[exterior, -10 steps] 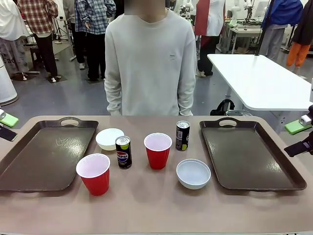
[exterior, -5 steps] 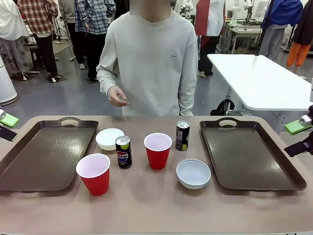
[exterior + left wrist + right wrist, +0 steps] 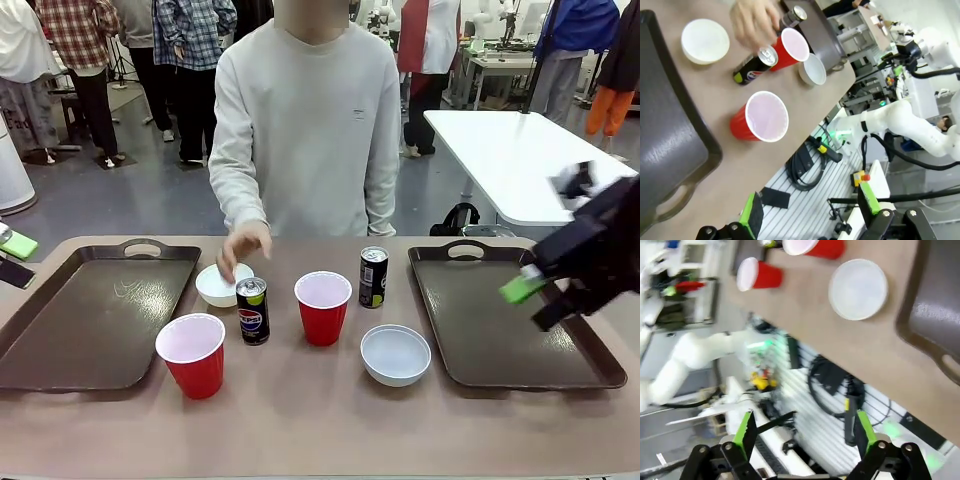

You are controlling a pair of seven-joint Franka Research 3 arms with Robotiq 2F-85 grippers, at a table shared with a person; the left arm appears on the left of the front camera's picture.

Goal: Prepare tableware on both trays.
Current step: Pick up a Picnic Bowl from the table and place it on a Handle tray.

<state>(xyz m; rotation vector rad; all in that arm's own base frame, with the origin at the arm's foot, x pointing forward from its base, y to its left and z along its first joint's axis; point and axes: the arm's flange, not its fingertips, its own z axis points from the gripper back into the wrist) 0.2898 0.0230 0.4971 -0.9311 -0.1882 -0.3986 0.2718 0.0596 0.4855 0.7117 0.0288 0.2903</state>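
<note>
Pepsi logo on near can [image 3: 252,312]; far can [image 3: 373,277] print unreadable. At 9 o'clock left tray [image 3: 90,320], at 3 right tray [image 3: 490,320], floors open. Wide-spread left hand [image 3: 809,205]; equally wide right hand [image 3: 537,300] above right tray.

Left hand [image 3: 809,210] and right hand [image 3: 804,431] both gape wide (the right one hangs raised, blurred).
</note>
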